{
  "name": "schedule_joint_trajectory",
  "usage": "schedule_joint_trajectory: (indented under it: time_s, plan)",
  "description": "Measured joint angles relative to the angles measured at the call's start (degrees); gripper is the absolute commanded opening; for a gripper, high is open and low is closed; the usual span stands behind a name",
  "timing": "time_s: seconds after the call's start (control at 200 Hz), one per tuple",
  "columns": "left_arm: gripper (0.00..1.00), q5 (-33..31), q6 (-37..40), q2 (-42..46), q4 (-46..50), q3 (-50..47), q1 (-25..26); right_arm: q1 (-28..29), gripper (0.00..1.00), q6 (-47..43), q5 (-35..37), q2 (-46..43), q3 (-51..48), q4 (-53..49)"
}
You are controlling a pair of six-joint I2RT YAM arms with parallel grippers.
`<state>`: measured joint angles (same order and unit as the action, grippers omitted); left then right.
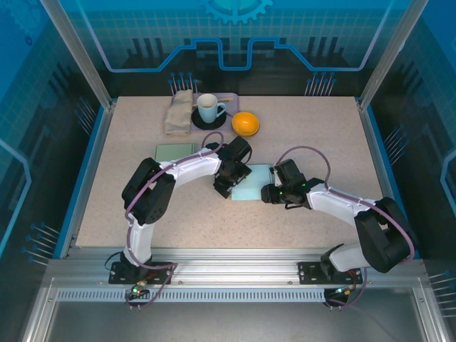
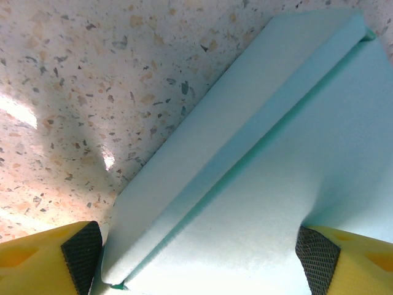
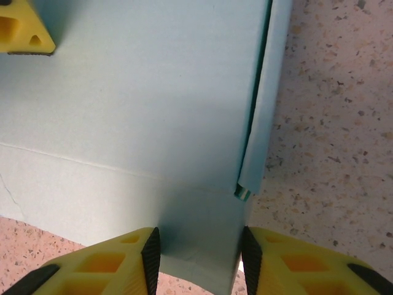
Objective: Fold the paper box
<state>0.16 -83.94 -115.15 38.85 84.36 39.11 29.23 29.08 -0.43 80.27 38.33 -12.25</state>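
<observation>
Right claw (image 3: 199,261): part open around the paper box's near flap.
Left claw (image 2: 198,255): spread wide, straddling the box's folded edge.
Box position: flat, mid-bench (image 1: 142,214), between both claws.

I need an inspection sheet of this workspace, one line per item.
Surface: speckled table, no spills seen.
Job's things: pale blue paper box at centre, one edge folded over.
Clutter: tray with cloth and cup, orange bowl beside it, green sheet nearer.
Grippers: left pincer open astride the box corner; right pincer around a flap, grip uncertain.
Cables: cable loops along both arms, off the box.
Surroundings: blue walls, metal frame.
</observation>
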Motion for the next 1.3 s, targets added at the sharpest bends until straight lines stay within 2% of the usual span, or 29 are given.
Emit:
schedule_joint_trajectory:
  time_s: [0.32,0.495,0.715,1.0,1.1,1.301]
  plan:
    - [0.86,-0.31,-0.02,0.02,-0.35,-0.20,0.00,-0.81,0.38,-2.43,0.04,0.42,-1.05,2.51]
    - [0.86,-0.31,0.00,0.13,-0.61,-0.55,0.00,-0.81,0.36,-4.11,0.44,0.42,-6.36,11.50]
    - [0.86,-0.35,0.02,0.35,-1.31,-1.07,-0.07,-0.70,0.37,-5.99,1.03,-0.15,-15.54,28.68]
    - [0.86,-1.22,0.00,0.96,-2.80,-2.36,-0.68,-0.33,0.40,-6.60,4.37,4.96,-17.40,40.81]
    - [0.86,-1.44,0.02,1.01,-2.78,-2.36,-0.70,-0.28,0.44,-6.43,5.84,6.25,-17.77,43.63]
    - [0.86,-1.44,0.46,1.01,-2.75,-2.36,-0.81,-0.76,0.45,-6.25,6.38,7.61,-16.37,43.47]
